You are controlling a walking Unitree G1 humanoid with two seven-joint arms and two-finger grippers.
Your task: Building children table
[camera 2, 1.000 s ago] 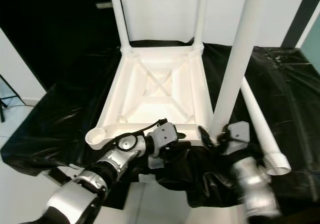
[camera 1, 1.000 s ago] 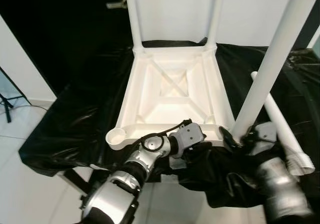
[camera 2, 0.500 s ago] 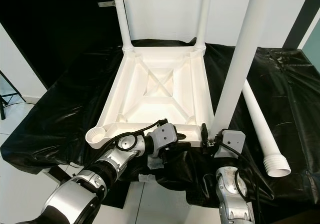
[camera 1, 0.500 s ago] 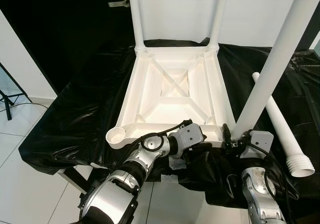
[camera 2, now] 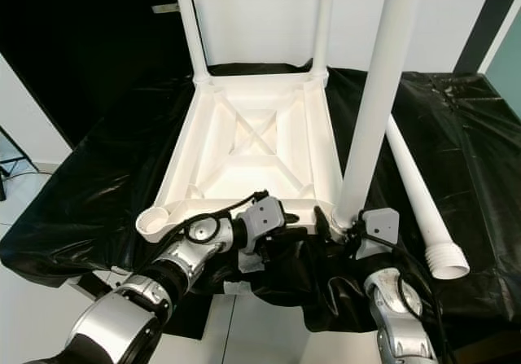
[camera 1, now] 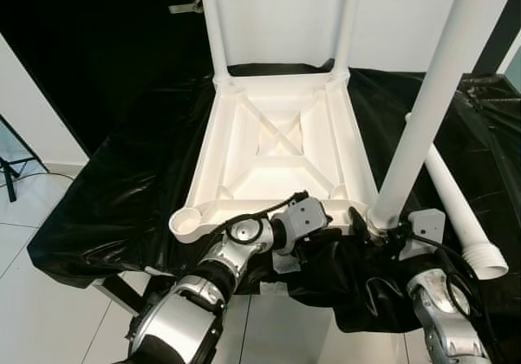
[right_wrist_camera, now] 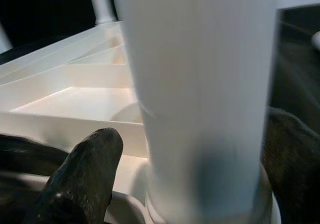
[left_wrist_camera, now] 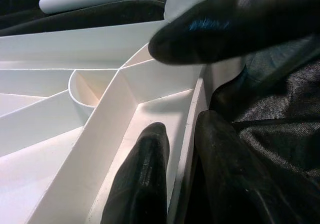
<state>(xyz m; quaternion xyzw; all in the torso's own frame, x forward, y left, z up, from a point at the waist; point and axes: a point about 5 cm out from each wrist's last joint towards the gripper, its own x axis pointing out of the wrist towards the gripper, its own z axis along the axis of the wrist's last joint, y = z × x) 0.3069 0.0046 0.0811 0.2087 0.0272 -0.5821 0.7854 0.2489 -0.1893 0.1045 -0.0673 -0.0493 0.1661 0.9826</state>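
A white children's table [camera 1: 244, 148] lies upside down on a black sheet. Two legs stand upright in its far corners. A third white leg [camera 1: 423, 111] rises from the near right corner socket, leaning slightly. My right gripper [camera 1: 378, 225] is open around the base of this leg, with one black finger [right_wrist_camera: 85, 169] on each side of it. My left gripper [camera 1: 321, 235] pinches the table's near rim [left_wrist_camera: 192, 108], one finger [left_wrist_camera: 145, 184] inside the rim and the other outside. The near left corner socket [camera 1: 189, 221] holds nothing.
A loose white leg [camera 1: 456, 209] lies on the black sheet [camera 1: 122, 185] to the right of the table, its ribbed end toward me. The sheet drapes over the support's front edge. White floor tiles [camera 1: 32, 315] show below left.
My right gripper has turned slightly, still around the leg's base at the near right corner. My left gripper stays on the near rim. The camera shifted slightly.
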